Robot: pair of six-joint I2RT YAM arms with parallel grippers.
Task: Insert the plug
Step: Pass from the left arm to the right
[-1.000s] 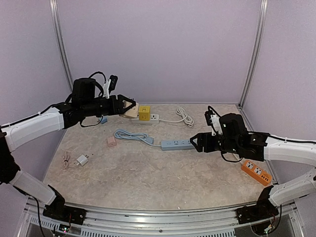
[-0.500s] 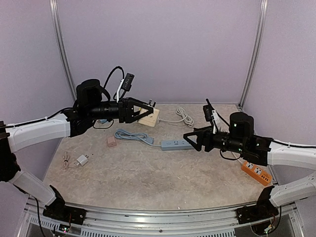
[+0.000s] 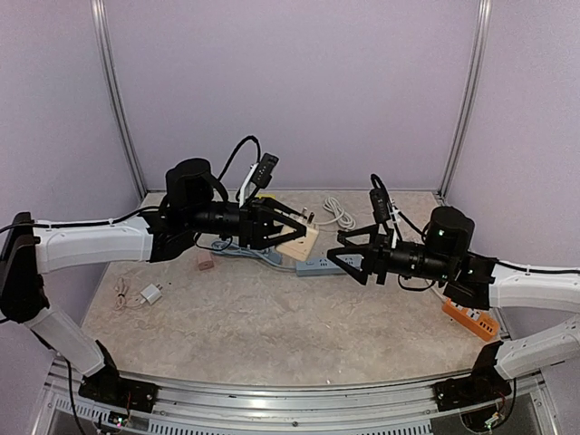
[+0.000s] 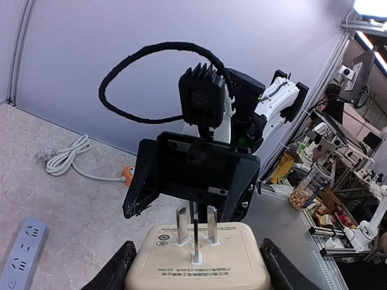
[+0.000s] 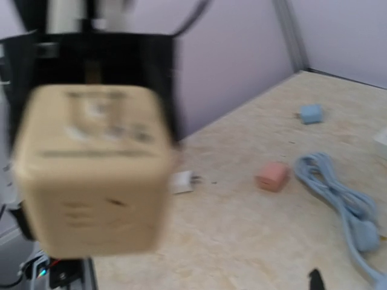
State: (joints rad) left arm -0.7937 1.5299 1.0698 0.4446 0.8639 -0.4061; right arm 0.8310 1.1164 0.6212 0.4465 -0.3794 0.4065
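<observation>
I'm holding beige cube plug point(image 3: 302, 243) in left gripper point(image 3: 292, 234), fingers clamped on its sides, mid-air over table point(image 3: 272, 335) ctr. Blue power strip point(image 3: 319, 265) lying at its 5 o'clock. Right gripper point(image 3: 350, 252) facing it from 3 o'clock, fingers spread, nothing btwn.

Risks I'm weighing: pins point(image 4: 195, 225) aiming upward, not at strip sockets, so pushing on risks a clash; strip prob loose, likely sliding under insertion force.

Pins pointing approx 2 o'clock, rising off table; body near-cubic, so pin line is only real axis.
</observation>
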